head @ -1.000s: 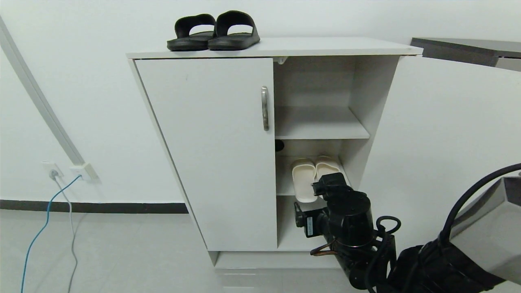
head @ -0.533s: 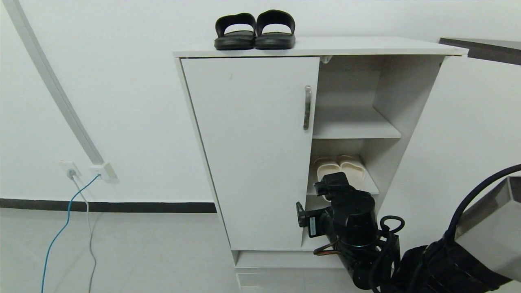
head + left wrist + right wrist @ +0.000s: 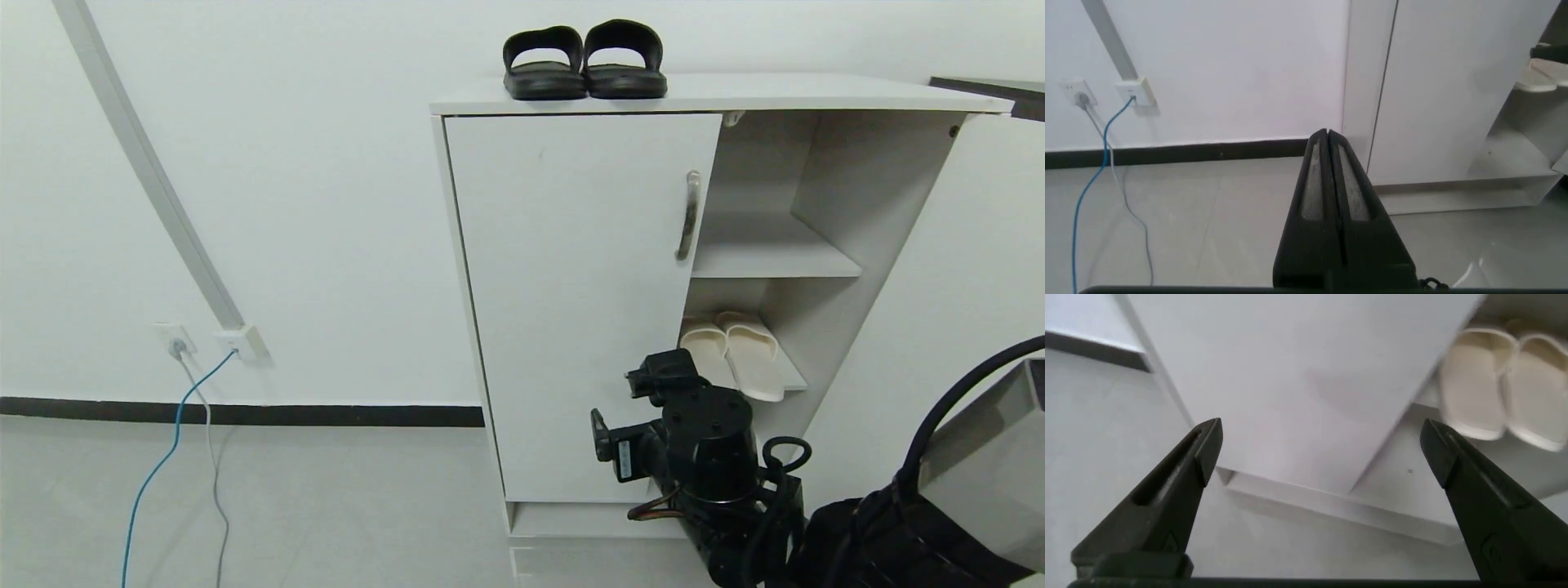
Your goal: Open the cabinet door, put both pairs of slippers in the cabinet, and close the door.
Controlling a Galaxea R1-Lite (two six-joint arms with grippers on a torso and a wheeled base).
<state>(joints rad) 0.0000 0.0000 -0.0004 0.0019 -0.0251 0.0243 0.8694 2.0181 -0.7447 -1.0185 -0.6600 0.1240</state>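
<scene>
Head view shows us black slippers (image 3: 584, 61) atop the cabinet (image 3: 571, 310), cream slippers (image 3: 739, 351) shelved inside (door (image 3: 963, 269) open); our right gripper (image 3: 1321, 429) gapes, left gripper (image 3: 1328, 175) pinched empty; reaching up, we may knock the black slippers off.

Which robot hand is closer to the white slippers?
Right. The right gripper is open, short of and to the left of the white slippers; the left gripper, fingers shut, sits farther back from the cabinet.

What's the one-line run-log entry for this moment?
right door open, left door closed | white slippers on shelf inside | black slippers on cabinet top | left pincer shut, empty | right pincer open, empty
</scene>
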